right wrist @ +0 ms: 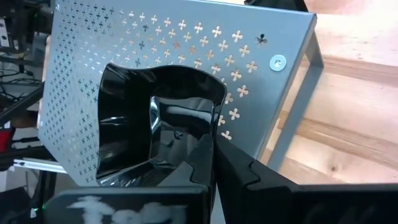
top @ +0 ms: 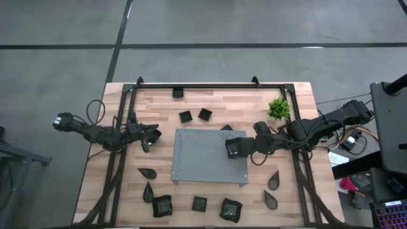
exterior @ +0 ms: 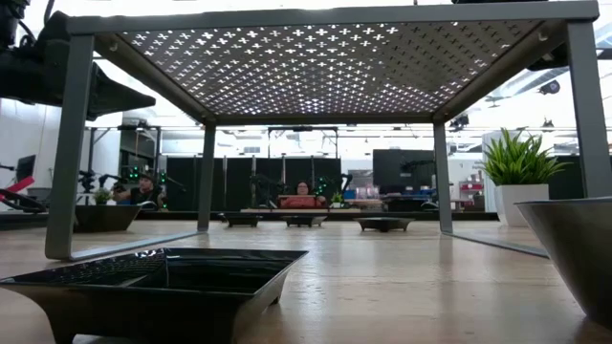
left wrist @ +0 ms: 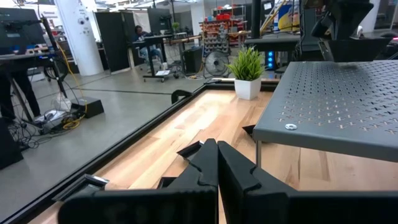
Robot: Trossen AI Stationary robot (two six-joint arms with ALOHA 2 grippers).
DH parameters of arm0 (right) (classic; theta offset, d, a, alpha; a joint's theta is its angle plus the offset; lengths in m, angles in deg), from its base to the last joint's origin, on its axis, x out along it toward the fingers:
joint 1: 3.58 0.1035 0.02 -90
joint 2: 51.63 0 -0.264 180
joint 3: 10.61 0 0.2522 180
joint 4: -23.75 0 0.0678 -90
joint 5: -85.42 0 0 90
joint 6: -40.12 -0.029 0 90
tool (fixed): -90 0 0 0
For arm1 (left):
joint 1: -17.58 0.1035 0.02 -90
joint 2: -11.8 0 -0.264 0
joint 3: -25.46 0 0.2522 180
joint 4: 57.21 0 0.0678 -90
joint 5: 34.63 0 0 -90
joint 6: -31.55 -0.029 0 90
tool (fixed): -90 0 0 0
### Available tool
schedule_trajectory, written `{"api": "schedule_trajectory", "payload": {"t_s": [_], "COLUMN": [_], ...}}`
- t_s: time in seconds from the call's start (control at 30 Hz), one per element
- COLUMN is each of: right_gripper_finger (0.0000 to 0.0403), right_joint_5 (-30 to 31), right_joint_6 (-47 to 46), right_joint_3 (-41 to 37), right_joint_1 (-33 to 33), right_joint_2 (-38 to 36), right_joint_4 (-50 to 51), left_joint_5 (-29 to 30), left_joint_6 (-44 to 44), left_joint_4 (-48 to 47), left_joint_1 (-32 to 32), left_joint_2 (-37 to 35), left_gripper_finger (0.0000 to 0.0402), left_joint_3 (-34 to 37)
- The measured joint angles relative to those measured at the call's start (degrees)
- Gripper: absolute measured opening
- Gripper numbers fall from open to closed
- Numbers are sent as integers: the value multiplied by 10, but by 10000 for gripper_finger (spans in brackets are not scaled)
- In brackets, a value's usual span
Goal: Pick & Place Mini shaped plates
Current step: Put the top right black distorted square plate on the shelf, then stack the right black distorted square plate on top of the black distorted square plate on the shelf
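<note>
Left gripper [top: 147, 144] sits pinched together with nothing in it, just off the left edge of the grey perforated board [top: 200, 159]. On the near-left tabletop lie 2 teardrop plates [top: 147, 172] and a wavy-edged plate [top: 161, 205]. Past the board's far edge rest 4 small square plates [top: 186, 117]. Over the board's right side, the right gripper [top: 234, 149] is clamped on the rim of a wavy black plate [right wrist: 155, 127]. To the far right stands the potted plant [top: 278, 107].

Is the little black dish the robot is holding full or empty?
Empty. The right gripper is shut on the wavy-edged dish over the grey board; its glossy inside shows nothing.
</note>
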Motion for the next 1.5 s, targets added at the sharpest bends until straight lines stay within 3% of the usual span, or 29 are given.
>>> {"api": "schedule_trajectory", "payload": {"t_s": [0.83, 1.27, 1.5], "right_gripper_finger": [10, 75, 95], "right_joint_5": [1, -1, -6], "right_joint_6": [35, 49, 112], "right_joint_3": [-4, -5, 15], "right_joint_1": [-9, -16, -16], "right_joint_2": [1, 0, -6], "right_joint_4": [-28, -45, -39], "left_joint_5": [0, 0, 0], "left_joint_6": [0, 0, 0], "left_joint_4": [0, 0, 0], "left_joint_1": [0, 0, 0], "left_joint_2": [0, 0, 0], "left_gripper_finger": [0, 0, 0], "left_joint_3": [0, 0, 0]}}
